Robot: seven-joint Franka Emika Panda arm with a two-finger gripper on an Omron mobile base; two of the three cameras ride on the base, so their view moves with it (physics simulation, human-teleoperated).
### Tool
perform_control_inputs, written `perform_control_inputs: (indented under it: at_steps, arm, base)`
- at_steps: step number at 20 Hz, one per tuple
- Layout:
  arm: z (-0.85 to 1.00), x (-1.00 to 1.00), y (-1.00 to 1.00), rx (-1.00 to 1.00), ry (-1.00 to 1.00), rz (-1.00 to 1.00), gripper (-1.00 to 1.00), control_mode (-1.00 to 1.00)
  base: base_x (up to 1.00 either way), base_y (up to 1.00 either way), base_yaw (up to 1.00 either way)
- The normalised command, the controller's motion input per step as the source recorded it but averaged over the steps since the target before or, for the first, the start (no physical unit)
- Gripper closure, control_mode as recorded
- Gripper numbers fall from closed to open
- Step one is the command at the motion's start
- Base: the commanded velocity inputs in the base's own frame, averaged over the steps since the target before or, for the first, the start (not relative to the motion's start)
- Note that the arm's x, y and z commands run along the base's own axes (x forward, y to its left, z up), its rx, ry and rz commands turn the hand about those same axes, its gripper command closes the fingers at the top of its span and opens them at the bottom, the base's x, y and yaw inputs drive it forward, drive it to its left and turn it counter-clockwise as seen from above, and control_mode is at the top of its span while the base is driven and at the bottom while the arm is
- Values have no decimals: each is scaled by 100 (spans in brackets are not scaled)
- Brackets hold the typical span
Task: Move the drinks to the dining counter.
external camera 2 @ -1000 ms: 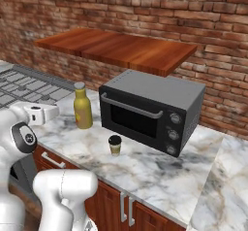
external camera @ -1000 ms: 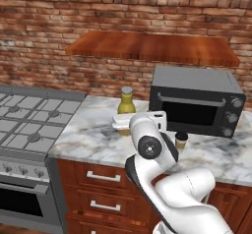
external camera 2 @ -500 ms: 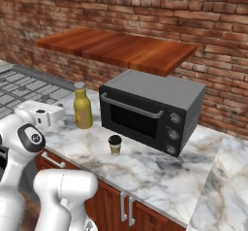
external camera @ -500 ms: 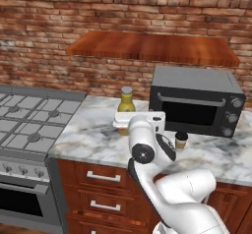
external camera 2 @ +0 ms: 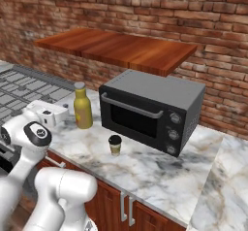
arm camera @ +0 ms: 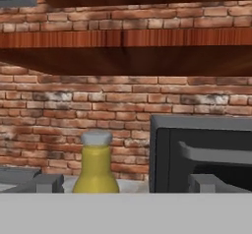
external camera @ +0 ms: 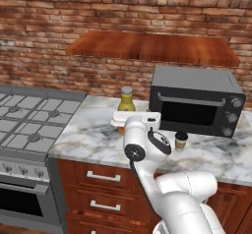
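Mustard-yellow bottle [external camera: 126,102]: lower body hidden behind the arm in the left base view; base cut off in the hand view. Toaster oven [arm camera: 202,154]: right side cropped in the hand view. Paper cup [external camera 2: 115,145]: markings too small to tell.

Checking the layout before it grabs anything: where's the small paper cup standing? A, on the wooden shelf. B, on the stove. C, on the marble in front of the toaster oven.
C: the paper cup stands on the marble worktop before the toaster oven.
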Motion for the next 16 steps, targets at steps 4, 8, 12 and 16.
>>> perform_control_inputs:
  at_steps: [4,8,12,16]
  arm:
    - [-8,22,0,0,-3,0,-100,-100]
    - [-19,17,0,0,-10,-1,-100,-100]
    - [-32,22,8,0,-11,0,-100,-100]
    - [-7,24,12,0,-5,-2,-100,-100]
  base:
    - [0,0,0]
    - [0,0,0]
    - [0,0,0]
    - [0,0,0]
